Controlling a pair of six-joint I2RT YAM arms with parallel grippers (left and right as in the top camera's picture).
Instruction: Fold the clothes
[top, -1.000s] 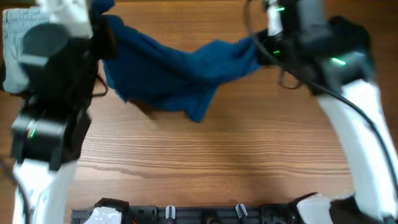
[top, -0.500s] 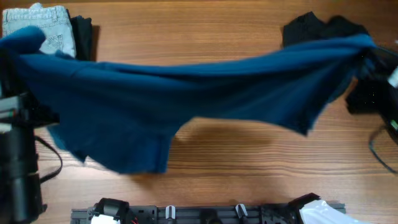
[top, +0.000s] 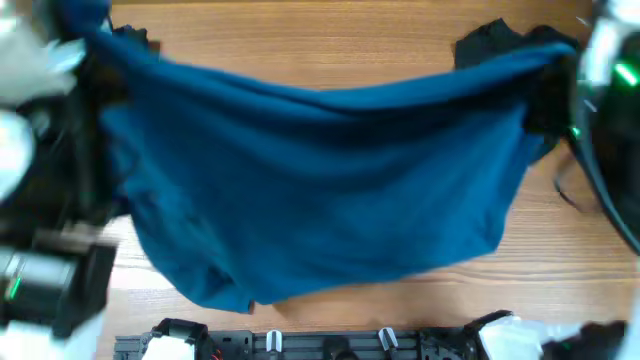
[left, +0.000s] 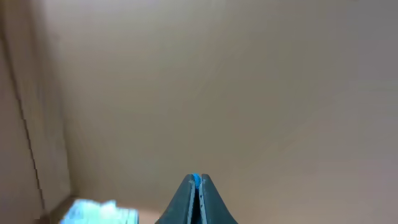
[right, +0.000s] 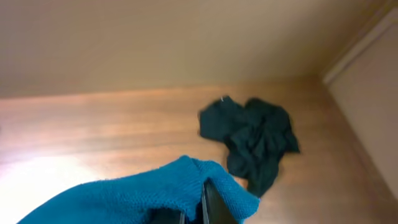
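Both arms hold the blue garment (top: 320, 190) stretched wide above the desk (top: 330, 40), spanning nearly from the left edge to the right edge. The top hem sags mid-span toward the near edge and the loose bottom hangs toward the near edge; can't tell if it touches the wood. The left fingers (left: 196, 190) are pressed together with a sliver of blue cloth pinched at the tips, a plain beige wall (left: 217, 81) behind. The right fingers (right: 208, 199) are clamped on the other top corner, cloth bunched over them. A black garment (right: 252, 137) lies crumpled at the far right corner of the desk.
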